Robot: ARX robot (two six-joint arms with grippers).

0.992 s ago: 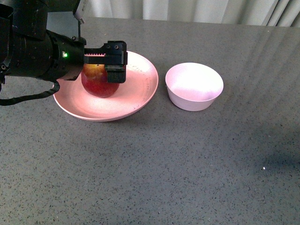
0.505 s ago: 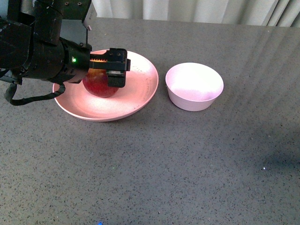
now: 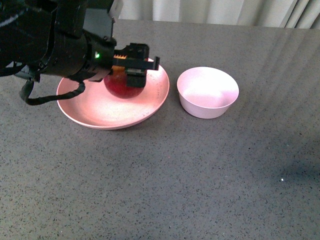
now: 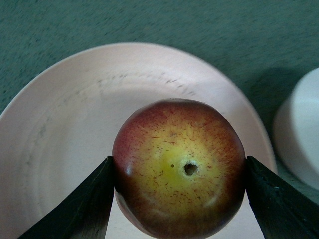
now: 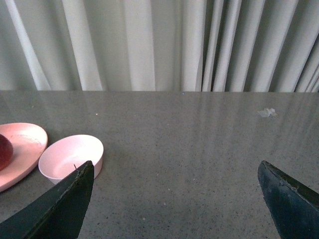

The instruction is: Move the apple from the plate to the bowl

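left jaws: clamped on apple (image 3: 120, 90), over plate (image 3: 95, 109) | bowl (image 3: 206, 108): empty | right jaws: apart, holding nothing

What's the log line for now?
left gripper: shut on round dark red apple; apple: over wide pink plate; small deep pale bowl: empty; right gripper: open

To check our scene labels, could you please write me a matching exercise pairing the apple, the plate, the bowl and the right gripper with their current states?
Column A
1. apple
2. plate
3. bowl
4. right gripper

Column B
a. open, holding nothing
b. small, deep, empty
c. clamped by the left gripper
d. wide, shallow, pale pink

Pairs: 1-c, 2-d, 3-b, 4-a
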